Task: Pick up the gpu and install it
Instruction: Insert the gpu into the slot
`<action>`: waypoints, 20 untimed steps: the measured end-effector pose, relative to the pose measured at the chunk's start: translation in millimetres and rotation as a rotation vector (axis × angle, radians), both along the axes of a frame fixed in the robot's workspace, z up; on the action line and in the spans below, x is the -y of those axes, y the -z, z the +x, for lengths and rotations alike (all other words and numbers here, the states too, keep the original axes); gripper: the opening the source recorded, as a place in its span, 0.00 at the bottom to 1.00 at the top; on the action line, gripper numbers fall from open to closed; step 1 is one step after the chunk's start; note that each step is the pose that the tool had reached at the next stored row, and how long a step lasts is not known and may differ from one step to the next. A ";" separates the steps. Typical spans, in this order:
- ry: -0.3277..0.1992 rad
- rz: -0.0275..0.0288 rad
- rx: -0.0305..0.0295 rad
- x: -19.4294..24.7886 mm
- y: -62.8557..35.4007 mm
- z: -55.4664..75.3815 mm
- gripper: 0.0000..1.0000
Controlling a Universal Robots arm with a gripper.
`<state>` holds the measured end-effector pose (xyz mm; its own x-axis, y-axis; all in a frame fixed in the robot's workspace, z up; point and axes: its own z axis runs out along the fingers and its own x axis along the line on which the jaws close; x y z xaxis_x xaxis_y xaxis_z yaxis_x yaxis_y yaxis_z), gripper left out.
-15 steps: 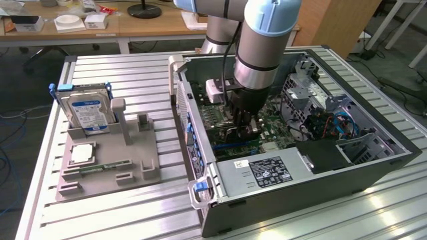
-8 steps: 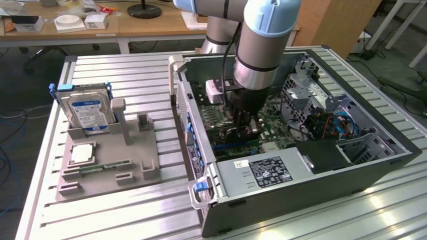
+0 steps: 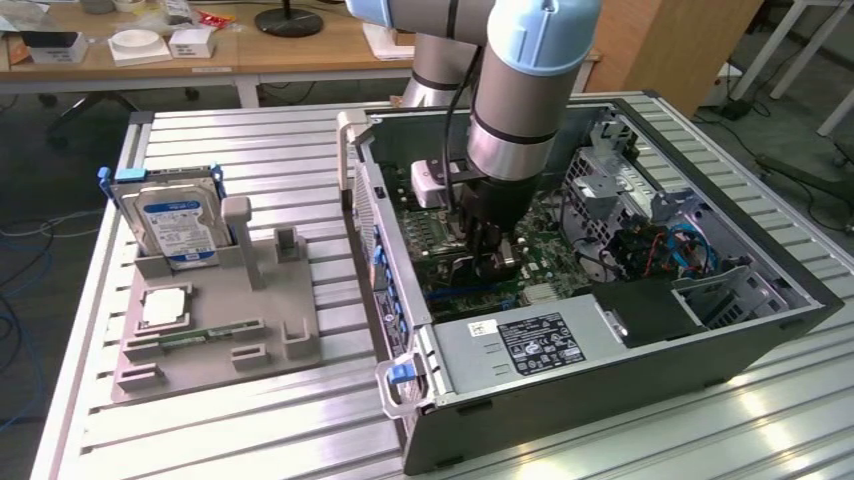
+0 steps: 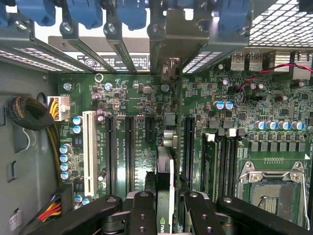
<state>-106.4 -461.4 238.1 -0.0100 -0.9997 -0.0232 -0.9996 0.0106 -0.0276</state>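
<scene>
hard drive (image 3: 174,222): left upright in the grey fixture (image 3: 254,300), not needed here.
gripper (image 3: 483,240): lowered into the open case (image 3: 601,370), pinched on the gpu's upper edge.
gpu (image 4: 165,169): held edge-down over the motherboard (image 4: 142,98), bracket toward the rear slots, apparently so that it can be seated.

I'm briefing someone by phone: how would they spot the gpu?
Find the open computer case on the table, then the arm reaching into it. Clamped in the gripper, above the green motherboard, stands the gpu: a thin card held on edge, unlike the boxy hard drive outside in the grey holder.
</scene>
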 end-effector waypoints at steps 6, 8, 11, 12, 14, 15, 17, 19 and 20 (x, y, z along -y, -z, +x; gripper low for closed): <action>0.000 0.0000 0.0001 0.0 0.0 0.0 0.27; 0.000 0.0000 0.0001 0.0 0.0 0.0 0.27; 0.000 0.0000 0.0001 0.0 0.0 0.0 0.27; 0.000 0.0000 0.0000 0.0 0.0 0.0 0.27; 0.000 0.0012 0.0010 -0.2 -1.7 0.1 0.27; 0.000 0.0007 0.0012 -0.2 -3.3 -0.1 0.27; 0.000 0.0003 0.0017 -0.1 -4.7 -0.3 0.27; 0.000 0.0003 0.0019 -0.1 -4.7 -0.3 0.27; 0.000 0.0003 0.0019 -0.1 -4.7 -0.3 0.27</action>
<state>-106.7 -461.2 242.8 -0.0099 -0.9997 -0.0235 -0.9995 0.0106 -0.0294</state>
